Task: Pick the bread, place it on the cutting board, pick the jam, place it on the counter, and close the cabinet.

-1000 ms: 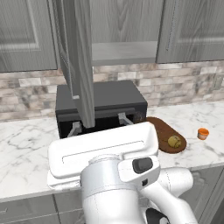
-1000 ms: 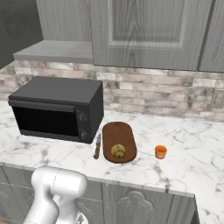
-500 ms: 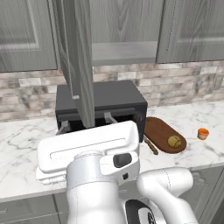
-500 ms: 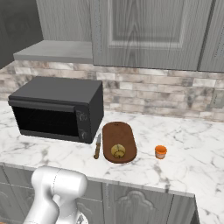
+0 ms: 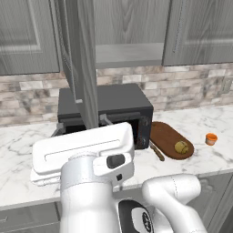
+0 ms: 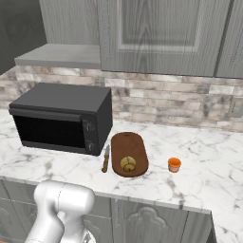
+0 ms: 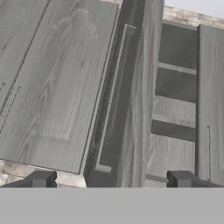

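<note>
Plainly, no lettering reads on the cabinet [image 7: 61, 83] facing the spread gripper [image 7: 111, 179].

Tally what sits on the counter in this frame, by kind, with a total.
Toaster oven: 1
Cutting board: 1
Bread: 1, on the board
Jam: 1
Knife: 1
Total: 5

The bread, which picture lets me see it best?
The right base view: the bread sits in plain sight, near the middle, on the cutting board, with nothing in front. In the left base view the bread is smaller and off to the right. The hand view looks at the cabinet doors instead.
</note>
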### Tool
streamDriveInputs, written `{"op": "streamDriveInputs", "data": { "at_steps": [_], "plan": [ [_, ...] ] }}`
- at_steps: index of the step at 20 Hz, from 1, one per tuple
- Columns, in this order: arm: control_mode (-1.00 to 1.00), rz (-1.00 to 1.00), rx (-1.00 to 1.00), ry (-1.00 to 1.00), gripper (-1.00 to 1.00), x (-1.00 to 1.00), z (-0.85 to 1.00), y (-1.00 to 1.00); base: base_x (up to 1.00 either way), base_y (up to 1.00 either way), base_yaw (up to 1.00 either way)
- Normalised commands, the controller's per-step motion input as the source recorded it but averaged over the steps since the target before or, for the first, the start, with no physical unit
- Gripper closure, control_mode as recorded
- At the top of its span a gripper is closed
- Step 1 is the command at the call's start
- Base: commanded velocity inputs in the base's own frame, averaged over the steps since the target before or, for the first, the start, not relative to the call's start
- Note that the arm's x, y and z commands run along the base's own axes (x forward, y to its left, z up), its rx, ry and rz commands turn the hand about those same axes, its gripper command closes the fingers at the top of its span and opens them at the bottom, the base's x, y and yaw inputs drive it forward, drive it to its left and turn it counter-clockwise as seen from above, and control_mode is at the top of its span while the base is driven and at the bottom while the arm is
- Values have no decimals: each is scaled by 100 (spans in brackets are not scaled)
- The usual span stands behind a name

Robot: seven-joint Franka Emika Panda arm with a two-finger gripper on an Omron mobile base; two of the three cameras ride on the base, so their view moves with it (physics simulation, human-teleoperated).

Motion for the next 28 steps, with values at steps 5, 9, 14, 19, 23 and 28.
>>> {"op": "streamDriveInputs", "data": {
  "at_steps": [5, 9, 14, 19, 23, 28],
  "plan": [
    [-100, -1, 0, 0, -100, 0, 0, 28, 0, 0, 0],
    [-100, -5, 0, 0, -100, 0, 0, 24, 0, 0, 0],
    [-100, -8, 0, 0, -100, 0, 0, 12, 0, 0, 0],
    [-100, -11, 0, 0, -100, 0, 0, 5, 0, 0, 0],
    [-100, -10, 0, 0, -100, 0, 0, 1, 0, 0, 0],
    [-100, -8, 0, -4, -100, 5, 0, 0, 0, 0, 0]
  ]
}}
